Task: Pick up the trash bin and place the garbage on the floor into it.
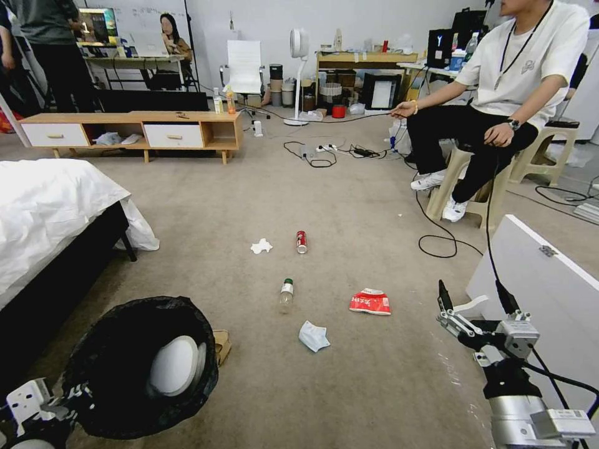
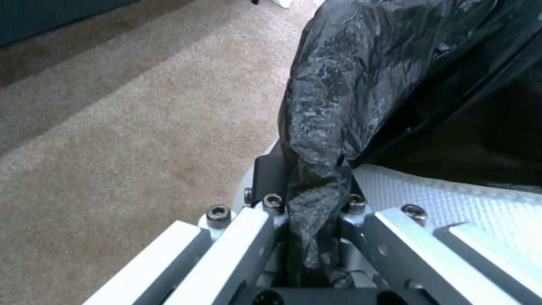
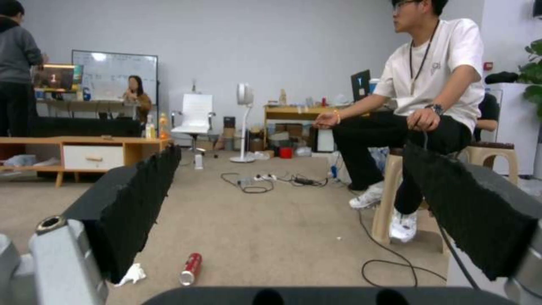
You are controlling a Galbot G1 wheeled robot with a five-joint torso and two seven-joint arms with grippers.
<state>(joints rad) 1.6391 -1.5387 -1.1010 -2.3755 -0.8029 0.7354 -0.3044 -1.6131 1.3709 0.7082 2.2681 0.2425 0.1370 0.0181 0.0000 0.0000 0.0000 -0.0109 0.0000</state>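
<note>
Your left gripper (image 2: pixel 308 199) is closed on the rim of the trash bin (image 1: pixel 140 365), and between its fingers you see mostly crinkled black bag. This is the risk: if the pinch holds only plastic, the bag can slide and the bin can drop or swing. The bin is tilted, its mouth facing up, its black-lined inside visible; a steeper tilt could let the garbage fall out again.

Your right gripper (image 1: pixel 474 299) hangs wide open and empty, high over the floor (image 1: pixel 349 206). Ahead of it lie the red-white snack wrapper (image 1: pixel 370 302), the face mask (image 1: pixel 313 335), the clear bottle (image 1: pixel 286 294), the red can (image 3: pixel 190 268) and the tissue (image 1: pixel 261 246), all well apart. A brown paper piece (image 1: pixel 221 346) lies just beside the bin.

A black cable (image 1: pixel 437 234) lies near; take care not to snag it.
</note>
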